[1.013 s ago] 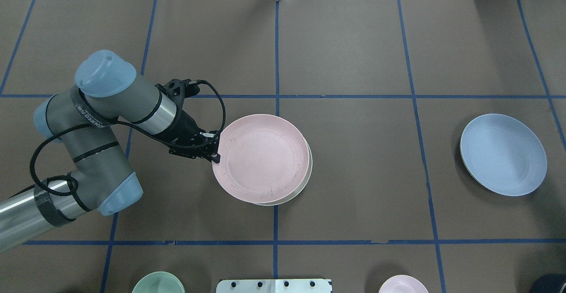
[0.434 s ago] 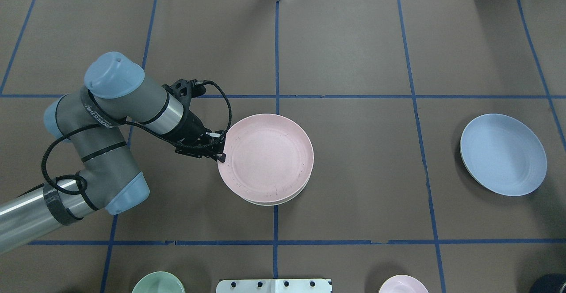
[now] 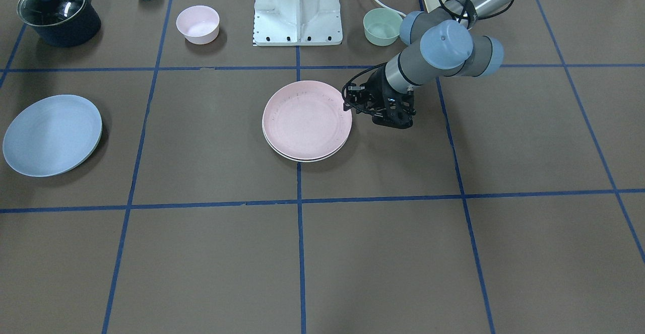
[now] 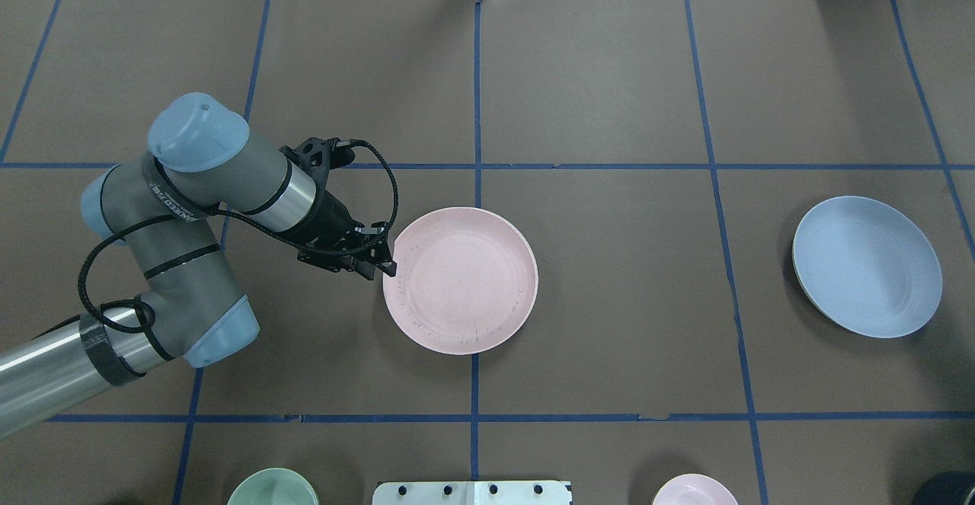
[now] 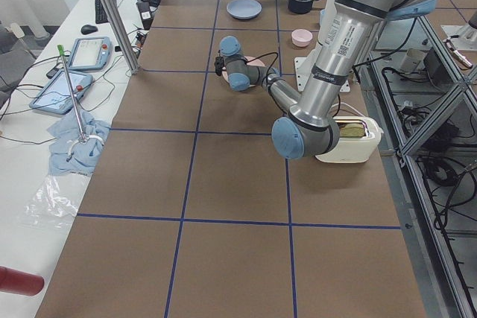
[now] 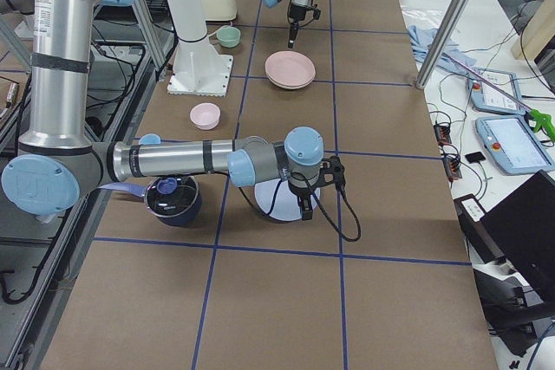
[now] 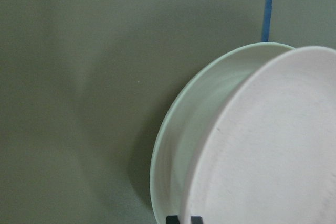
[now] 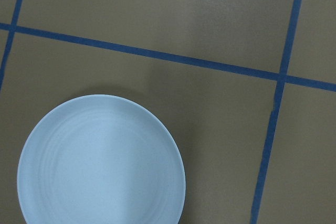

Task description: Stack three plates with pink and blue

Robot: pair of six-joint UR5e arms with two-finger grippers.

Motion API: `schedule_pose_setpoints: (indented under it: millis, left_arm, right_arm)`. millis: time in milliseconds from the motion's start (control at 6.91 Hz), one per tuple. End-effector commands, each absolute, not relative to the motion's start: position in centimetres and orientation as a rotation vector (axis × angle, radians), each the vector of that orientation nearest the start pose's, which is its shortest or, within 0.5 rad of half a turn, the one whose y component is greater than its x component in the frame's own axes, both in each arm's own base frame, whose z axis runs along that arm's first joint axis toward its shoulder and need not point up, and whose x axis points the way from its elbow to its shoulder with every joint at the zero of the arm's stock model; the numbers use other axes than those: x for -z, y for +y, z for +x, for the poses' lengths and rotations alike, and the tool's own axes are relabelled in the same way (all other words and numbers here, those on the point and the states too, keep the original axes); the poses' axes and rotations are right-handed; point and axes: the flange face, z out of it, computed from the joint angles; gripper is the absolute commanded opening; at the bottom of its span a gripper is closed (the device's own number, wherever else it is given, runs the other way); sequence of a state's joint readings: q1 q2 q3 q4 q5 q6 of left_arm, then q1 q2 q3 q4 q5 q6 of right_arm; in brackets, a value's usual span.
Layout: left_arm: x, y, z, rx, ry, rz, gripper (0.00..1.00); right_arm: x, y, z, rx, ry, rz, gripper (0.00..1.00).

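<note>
My left tool is opening at the pink plate's left rim, seemingly letting it go, though its tips barely show. That plate lies on the cream plate mid-frame. The blue plate sits apart at the overhead view's right, under my right tool, whose opening I cannot tell.

Left arm reaching in low, left gripper angled down, fingertips a narrow gap apart; right gripper points straight down, grip state unclear

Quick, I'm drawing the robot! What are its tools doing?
Left tool: opening at the pink plate rim.
Right tool: cannot tell.
</note>
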State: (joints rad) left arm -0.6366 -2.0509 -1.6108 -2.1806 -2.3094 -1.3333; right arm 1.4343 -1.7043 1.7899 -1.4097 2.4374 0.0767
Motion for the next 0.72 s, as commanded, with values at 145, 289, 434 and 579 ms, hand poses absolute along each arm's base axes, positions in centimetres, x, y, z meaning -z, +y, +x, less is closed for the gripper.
schedule_pose_setpoints:
  millis: [145, 289, 434, 579]
  left_arm:
    - [-26.6, -43.4, 46.0, -0.078, 1.288, -0.096, 0.77]
    - [-26.0, -45.1, 43.3, -0.043, 1.298, -0.061, 0.77]
    - [-27.6, -46.3, 41.5, -0.007, 1.282, -0.054, 0.76]
    - [-28.0, -46.9, 40.5, 0.009, 1.278, -0.044, 0.75]
  right_arm:
    - [-59.1, -45.0, -1.1, 0.173, -0.880, 0.126, 1.00]
    - [-60.0, -44.7, -1.7, 0.136, -0.876, 0.082, 1.00]
    - [-61.2, -44.5, -2.8, 0.093, -0.878, 0.025, 1.00]
    - [-61.6, -44.6, -3.8, 0.108, -0.881, 0.019, 1.00]
